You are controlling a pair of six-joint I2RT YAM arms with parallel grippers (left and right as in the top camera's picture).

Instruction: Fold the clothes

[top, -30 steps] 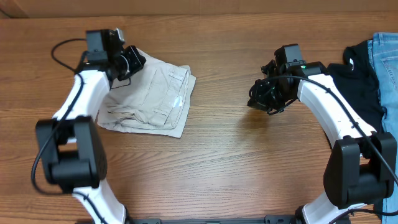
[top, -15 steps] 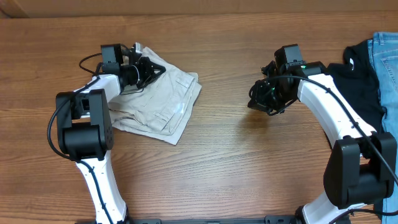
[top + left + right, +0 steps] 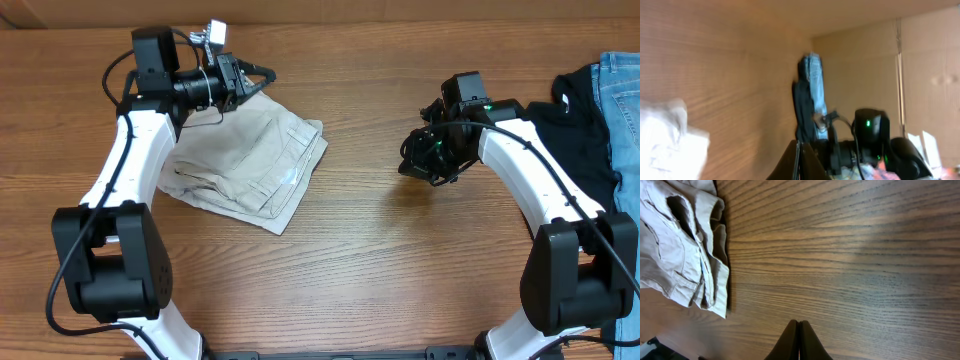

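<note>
The wood table carries the shorts, which lie in a rumpled, folded pile at left-centre. A black garment and jeans lie at the right edge. The left claw is closed high above the shorts' top corner and seems empty, though its own view is blurred. The right claw hovers closed and empty, well apart from the shorts.

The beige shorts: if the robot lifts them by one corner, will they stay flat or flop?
Probably flop: the shorts lie in soft, wrinkled layers, not a stiff sheet. Likely light too, being thin cloth. Pushed, they would probably bunch up, since the layers sit loose on the table.
</note>
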